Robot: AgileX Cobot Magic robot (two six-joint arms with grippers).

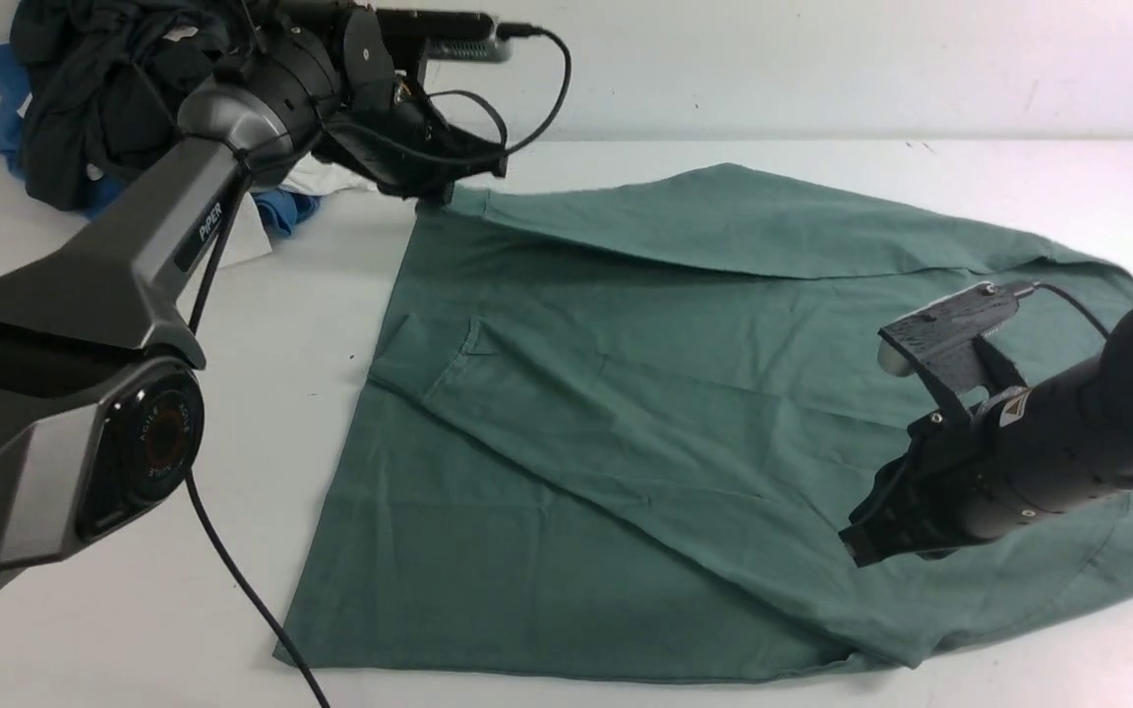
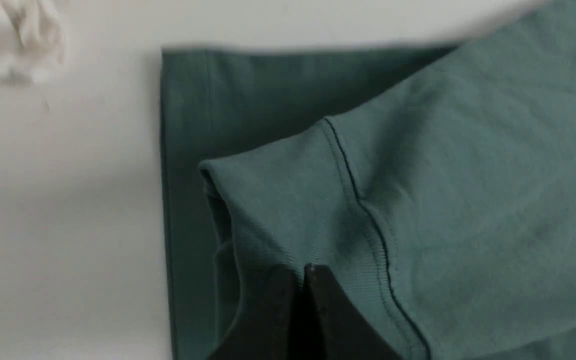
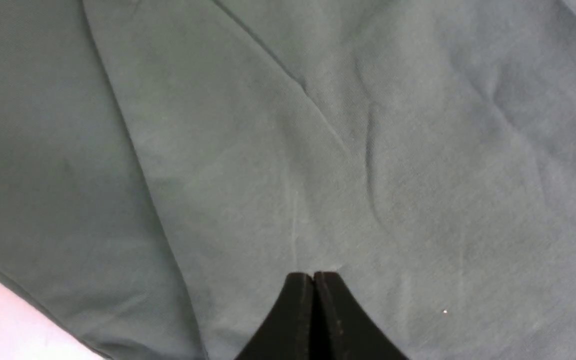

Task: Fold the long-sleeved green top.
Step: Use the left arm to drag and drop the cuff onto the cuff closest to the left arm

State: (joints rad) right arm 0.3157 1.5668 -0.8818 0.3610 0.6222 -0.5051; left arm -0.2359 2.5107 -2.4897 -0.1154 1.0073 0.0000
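Green top point(image 1: 626, 413) lies spread on the white table point(image 1: 134, 551), covering it from centre out to 3 o'clock, with the near hem along 6 o'clock. Mostly flat with some creases. A long diagonal fold runs from about 9 o'clock of the cloth down to 5 o'clock. One sleeve is laid across the far part, from 2 o'clock toward 11 o'clock. Its ribbed cuff point(image 2: 278, 200) ends at the far-left corner of the garment.

Left gripper point(image 1: 434, 192) reaches out to that corner, at 11 o'clock of the top. In the left wrist view its fingers point(image 2: 333, 310) are pressed together with no real gap. The cuff is pinched between the tips and looks raised off the layer under it.

Right gripper point(image 1: 857, 551) sits low over the top at about 4 o'clock of the table, tips just above the cloth near the end of the diagonal fold. In the right wrist view its fingers point(image 3: 288, 320) are closed tight against each other and hover above the fabric. No cloth is caught between them.

A pile of other clothes sits at the 10 o'clock table corner, apart from the top: black garment point(image 1: 94, 98) uppermost, blue garment point(image 1: 286, 208) under it, white cloth point(image 1: 326, 177) just beside the left gripper. A black cable point(image 1: 242, 580) hangs from the left arm across the table at 7 o'clock.
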